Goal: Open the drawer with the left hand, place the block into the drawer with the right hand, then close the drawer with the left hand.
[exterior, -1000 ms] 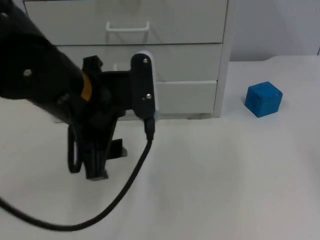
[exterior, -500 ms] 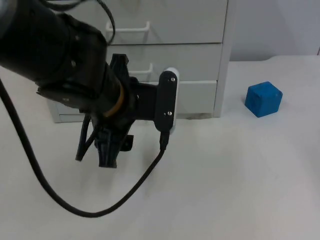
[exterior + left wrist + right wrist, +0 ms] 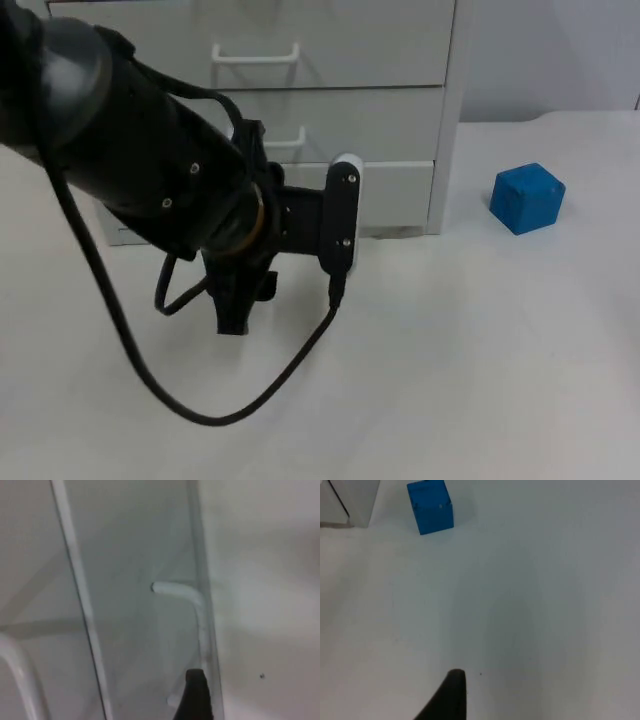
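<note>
The white bench (image 3: 450, 380) is carrying a white drawer cabinet (image 3: 300, 110) at its far side, all drawers sitting shut. The left claw (image 3: 235, 310) is hanging low just in front of the bottom drawer (image 3: 385, 190), its handle (image 3: 192, 605) close ahead; the claw is half open. The blue block (image 3: 528, 198) is sitting right of the cabinet, apart from it. The right claw (image 3: 451, 697) is waiting over bare bench, near side of the block, its opening not discernible.

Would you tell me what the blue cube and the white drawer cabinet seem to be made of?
The blue cube looks like matte foam or painted wood: dull, even faces with softly rounded edges. The white drawer cabinet seems to be smooth painted board or plastic, judging by its flat, faintly sheened fronts and thin white bar handles.
</note>
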Action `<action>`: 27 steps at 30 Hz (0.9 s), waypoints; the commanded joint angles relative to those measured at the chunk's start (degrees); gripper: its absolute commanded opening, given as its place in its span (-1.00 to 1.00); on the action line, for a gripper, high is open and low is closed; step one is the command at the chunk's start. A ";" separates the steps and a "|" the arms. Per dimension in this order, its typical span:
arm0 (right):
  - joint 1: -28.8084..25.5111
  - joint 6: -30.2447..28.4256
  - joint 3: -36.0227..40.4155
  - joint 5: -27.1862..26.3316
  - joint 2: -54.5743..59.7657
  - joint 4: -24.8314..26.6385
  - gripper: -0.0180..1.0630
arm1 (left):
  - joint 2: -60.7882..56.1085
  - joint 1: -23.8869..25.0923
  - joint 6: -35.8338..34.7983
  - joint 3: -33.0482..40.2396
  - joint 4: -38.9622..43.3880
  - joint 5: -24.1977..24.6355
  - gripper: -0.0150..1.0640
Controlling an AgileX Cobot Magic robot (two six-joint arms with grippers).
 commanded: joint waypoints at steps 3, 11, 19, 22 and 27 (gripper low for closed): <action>-0.41 0.19 -0.03 -0.47 -0.16 -0.58 0.98 | 1.73 -0.13 -2.90 -2.72 0.72 0.24 0.21; -0.41 0.19 -0.03 -0.47 -0.16 -0.76 0.98 | 5.89 -0.13 -3.52 -6.89 0.72 1.78 0.15; -0.41 0.45 -0.03 -0.47 -0.16 -0.80 0.98 | 8.99 -0.13 -4.12 -6.89 0.72 3.09 -0.46; -0.41 0.61 -0.03 -0.47 -0.16 -0.80 0.98 | 9.13 -0.13 -5.16 -6.89 0.72 3.27 -0.78; -0.41 0.61 -0.03 -0.47 -0.16 -0.80 0.98 | 9.00 -0.58 -6.36 -6.89 -0.61 3.69 -0.98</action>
